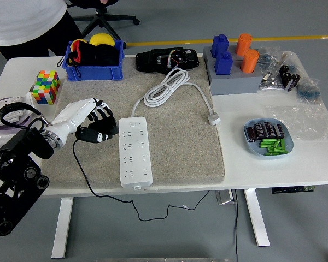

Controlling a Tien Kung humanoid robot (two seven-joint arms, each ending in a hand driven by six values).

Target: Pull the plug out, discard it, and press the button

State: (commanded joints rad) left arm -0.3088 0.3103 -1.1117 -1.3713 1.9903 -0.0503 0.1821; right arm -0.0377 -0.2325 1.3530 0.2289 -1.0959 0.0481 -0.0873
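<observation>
One black plug (97, 135) sits gripped in the left hand (94, 126), just left of the power strip (135, 153).

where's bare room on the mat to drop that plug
Free: the mat between the power strip and its right edge, below the white cord. Also the mat's near-left corner. Crowded: the table's far edge and left side, around the left hand.

Person (22, 24) cropped at top edge; left hand holding the black plug.
</observation>
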